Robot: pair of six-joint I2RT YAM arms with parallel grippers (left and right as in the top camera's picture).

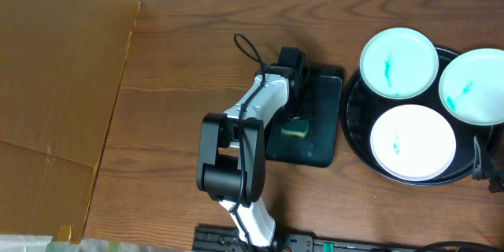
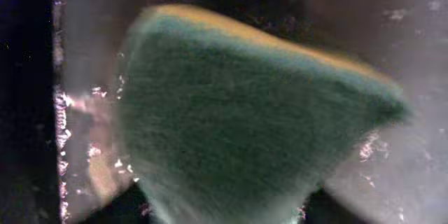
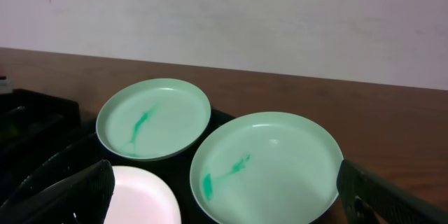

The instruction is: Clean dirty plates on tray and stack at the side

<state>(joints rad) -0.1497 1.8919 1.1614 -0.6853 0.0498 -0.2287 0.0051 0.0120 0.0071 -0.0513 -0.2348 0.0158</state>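
Wood tbl [image 1: 181,63]: 3 dirty plates [image 1: 398,61] on tray [image 1: 356,115]

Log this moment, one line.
left arm: at sponge on small tray | right fingers: open, empty | plates: three dirty, on round tray

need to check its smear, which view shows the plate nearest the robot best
Overhead: the plate lies whole on the tray, a faint teal smear in its middle. The right wrist view catches only its far half, at the bottom left of the picture. The left wrist view shows just a sponge.
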